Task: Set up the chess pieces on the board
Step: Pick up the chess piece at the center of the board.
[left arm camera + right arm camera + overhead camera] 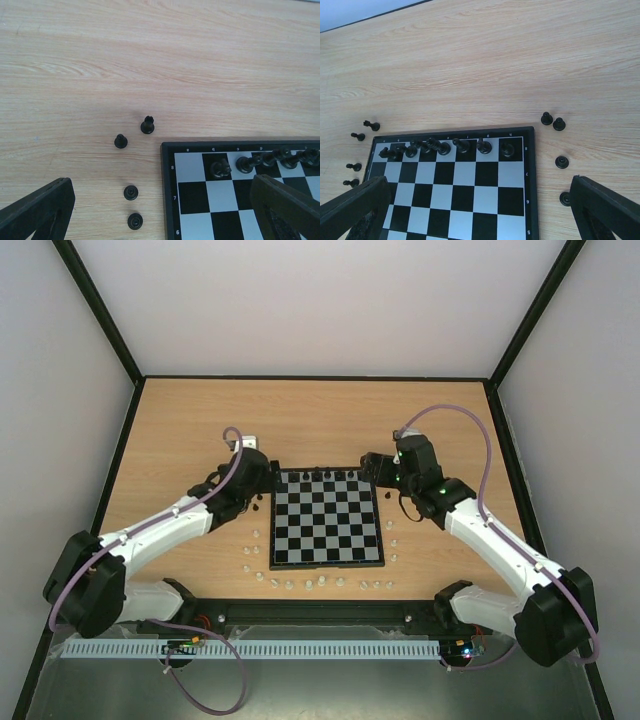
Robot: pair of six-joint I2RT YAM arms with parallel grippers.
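Note:
The board (pixel 327 565) lies in the middle of the table. Several black chess pieces (pixel 322 476) stand along its far row. My left gripper (pixel 262 486) hangs open above the board's far left corner (pixel 167 190), with nothing between its fingers (pixel 40 207). Several loose black pieces (pixel 120 141) stand on the wood just left of that corner. My right gripper (pixel 372 472) hangs open over the far right part of the board (pixel 531 175), empty. The filled far row (pixel 484 146) shows below it. More loose black pieces (pixel 562 161) stand off the right edge.
Small pale pieces (pixel 290 583) stand on the wood along the board's near edge and up both its sides (pixel 393 540). Pale walls enclose the table. The arm bases and a rail (pixel 300 615) run along the near edge.

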